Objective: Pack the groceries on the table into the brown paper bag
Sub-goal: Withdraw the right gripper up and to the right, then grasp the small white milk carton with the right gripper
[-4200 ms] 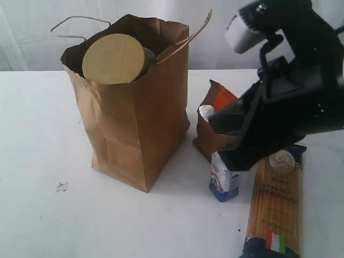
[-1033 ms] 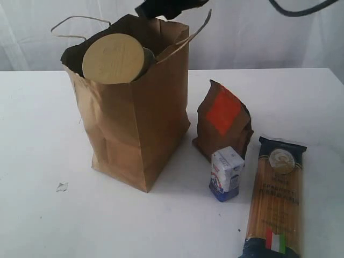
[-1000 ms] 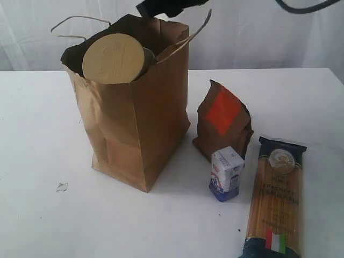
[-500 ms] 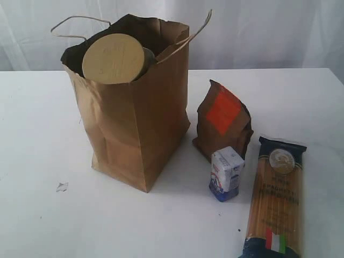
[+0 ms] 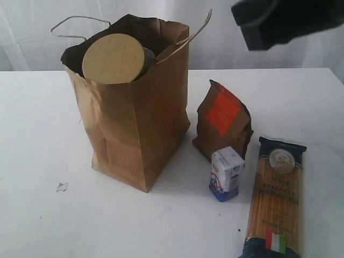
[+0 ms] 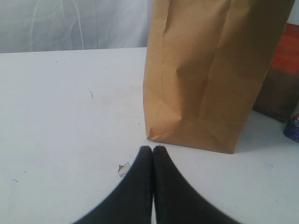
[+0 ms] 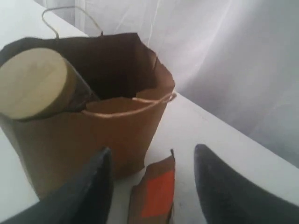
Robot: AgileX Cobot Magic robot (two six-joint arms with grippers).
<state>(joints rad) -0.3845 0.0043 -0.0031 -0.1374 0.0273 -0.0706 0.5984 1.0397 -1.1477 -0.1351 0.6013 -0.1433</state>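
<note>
The brown paper bag [image 5: 134,123] stands upright on the table [image 5: 43,134], and a tan-lidded jar [image 5: 113,58] leans out of its open top. To its right stand a brown pouch with an orange-red label [image 5: 223,126] and a small white-blue carton [image 5: 226,173]. A long spaghetti pack [image 5: 277,199] lies flat beside them. My right gripper [image 7: 153,149] hangs open and empty high above the pouch [image 7: 156,193], beside the bag [image 7: 93,135]. Its arm [image 5: 285,21] shows at the upper right. My left gripper [image 6: 153,149] is shut and empty, low over the table just short of the bag's base [image 6: 191,135].
A small paper scrap [image 5: 62,186] lies on the table left of the bag, close to my left fingertips [image 6: 145,154]. A white curtain [image 5: 242,48] hangs behind the table. The bag's two loop handles [image 5: 80,27] stick up and outward.
A second ago the right arm was above the bag's mouth. It left the exterior view, and now it shows at the upper right above the pouch. The groceries have not moved.
</note>
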